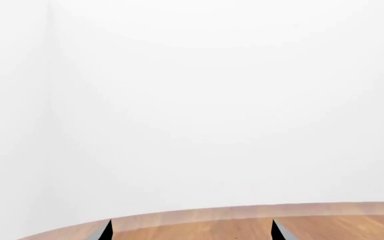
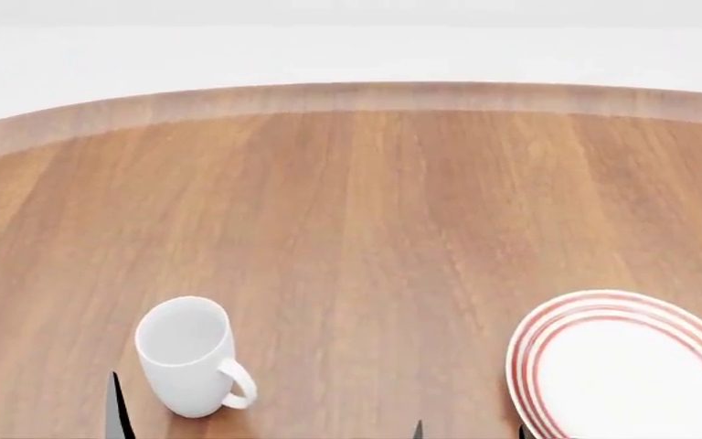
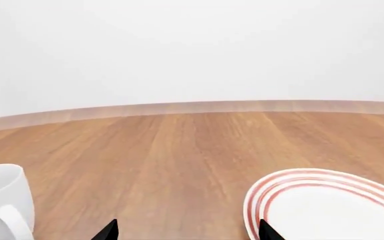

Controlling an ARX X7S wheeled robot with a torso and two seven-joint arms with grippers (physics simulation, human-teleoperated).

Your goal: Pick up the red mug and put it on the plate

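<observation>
Head view: plate (image 2: 625, 370) lies on the wooden table (image 2: 364, 210); white mug (image 2: 189, 355) stands upright, well apart. Both grippers' jaws are parted, holding nothing.

Items counted: one white mug (image 2: 189, 355), one red-ringed plate (image 2: 629, 366), one wooden table (image 2: 364, 219). Two hands apparently present; only dark fingertips (image 2: 114, 407) show.

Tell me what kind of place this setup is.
Likely a bare simulated tabletop scene rather than a real room: a round wooden table against a blank white backdrop, holding just a white mug and a red-ringed plate.
</observation>
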